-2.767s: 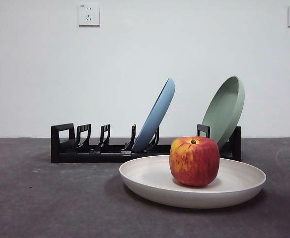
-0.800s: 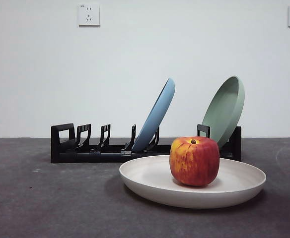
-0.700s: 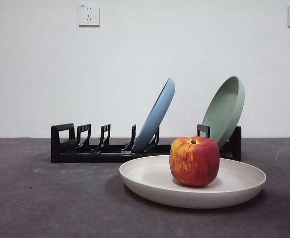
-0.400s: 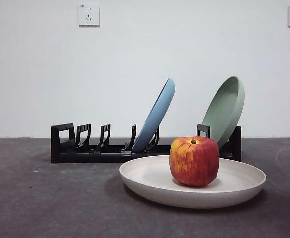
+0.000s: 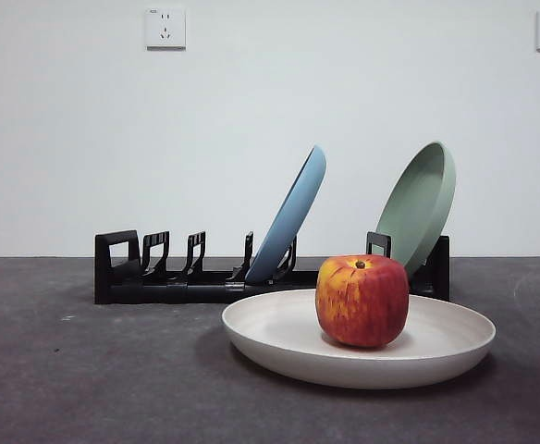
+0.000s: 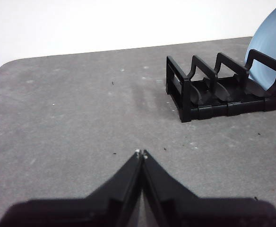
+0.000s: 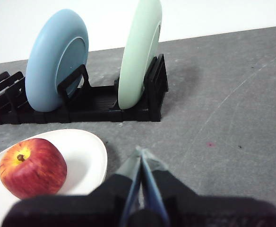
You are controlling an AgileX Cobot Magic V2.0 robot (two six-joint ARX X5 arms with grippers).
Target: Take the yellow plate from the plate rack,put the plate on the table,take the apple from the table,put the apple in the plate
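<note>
Hands: left hand (image 6: 141, 155) and right hand (image 7: 141, 153) were seen pinched closed, nothing gripped.
Change: none noticed; apple (image 5: 362, 301) was left sitting in yellow plate (image 5: 279, 338), so task looked done.

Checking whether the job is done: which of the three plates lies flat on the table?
The yellow plate, cream-coloured, lies flat with the apple in it. The blue plate and green plate stand tilted in the plate rack.
</note>
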